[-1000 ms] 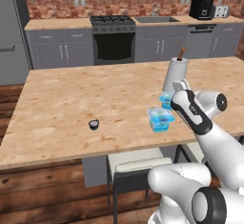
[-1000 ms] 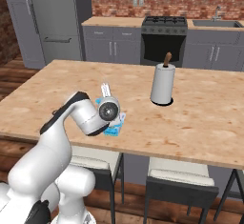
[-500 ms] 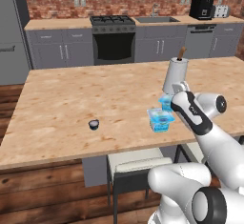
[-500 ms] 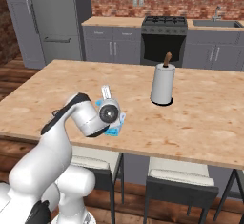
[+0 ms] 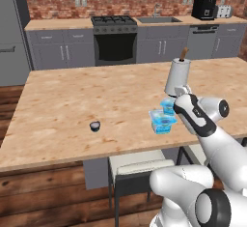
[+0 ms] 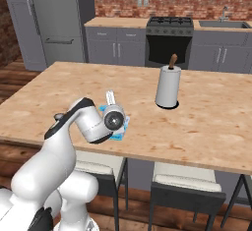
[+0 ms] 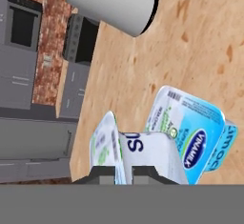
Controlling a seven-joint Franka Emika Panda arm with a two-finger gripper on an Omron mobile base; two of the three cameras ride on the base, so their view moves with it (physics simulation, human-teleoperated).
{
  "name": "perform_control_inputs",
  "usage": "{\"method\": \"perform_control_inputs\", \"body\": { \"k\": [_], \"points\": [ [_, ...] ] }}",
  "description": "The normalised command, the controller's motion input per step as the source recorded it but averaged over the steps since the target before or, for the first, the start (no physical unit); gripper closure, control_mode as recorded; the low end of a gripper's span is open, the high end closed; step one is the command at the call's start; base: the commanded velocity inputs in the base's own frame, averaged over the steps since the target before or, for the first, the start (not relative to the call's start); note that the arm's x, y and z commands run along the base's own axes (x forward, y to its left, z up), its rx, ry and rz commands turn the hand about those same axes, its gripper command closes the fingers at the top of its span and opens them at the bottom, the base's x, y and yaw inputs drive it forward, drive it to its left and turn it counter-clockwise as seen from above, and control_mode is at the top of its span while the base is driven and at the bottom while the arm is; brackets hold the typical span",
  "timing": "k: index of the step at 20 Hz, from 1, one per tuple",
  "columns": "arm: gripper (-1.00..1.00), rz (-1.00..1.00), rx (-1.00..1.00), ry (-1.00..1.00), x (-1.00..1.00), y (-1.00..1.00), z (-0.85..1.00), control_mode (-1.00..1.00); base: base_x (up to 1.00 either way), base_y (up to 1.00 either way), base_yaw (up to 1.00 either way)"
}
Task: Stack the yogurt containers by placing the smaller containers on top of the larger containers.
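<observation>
Fingers (image 7: 125, 173) stand nearly pressed together at the bottom of the hand view, pinching the small translucent light-blue yogurt cup (image 7: 138, 157) by its rim or wall; its pale printed lid faces sideways there, so the cup seems tilted relative to the hand. Just beyond it lies the squarish light-blue yogurt tub with a pale flat rimmed top (image 7: 190, 132), its printed lid facing the camera. From the left base view the small cup (image 5: 168, 106) sits at the hand, just behind and above the tub (image 5: 162, 121), both near the front edge of the light wooden worktop (image 5: 77, 95). Whether cup and tub touch I cannot tell.

By my reading, the step in hand is carrying the first small cup over the tub. The next move calls for centring the cup over the flat lid, levelling it so its base meets the lid squarely, lowering, then spreading the fingers without nudging the tub.

Well apart to the left on the worktop rests the tiny dark round cup with a pale top (image 5: 95, 126), not yet stacked. A tall white paper roll on a brown-tipped post (image 5: 177, 76) stands close behind the tub, so the approach should stay clear of it.
</observation>
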Motion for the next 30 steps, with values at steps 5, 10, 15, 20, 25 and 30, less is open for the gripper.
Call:
{"method": "perform_control_inputs", "body": {
  "k": [5, 10, 15, 20, 25, 30],
  "points": [
    [1.00, 0.00, 0.04, 0.00, 0.00, 0.02, -0.11, -1.00, 0.00, 0.00, 0.00],
    [1.00, 0.00, 0.05, 0.00, 0.00, 0.05, -0.07, -1.00, 0.00, 0.00, 0.00],
    [1.00, 0.00, 0.01, 0.00, 0.00, 0.00, -0.01, -1.00, 0.00, 0.00, 0.00],
    [1.00, 0.00, 0.00, 0.00, 0.00, 0.00, 0.00, -1.00, 0.00, 0.00, 0.00],
    [1.00, 0.00, 0.00, 0.00, 0.00, 0.00, -0.09, -1.00, 0.00, 0.00, 0.00],
    [1.00, 0.00, 0.00, 0.00, 0.00, 0.00, -0.13, -1.00, 0.00, 0.00, 0.00]
  ]
}}
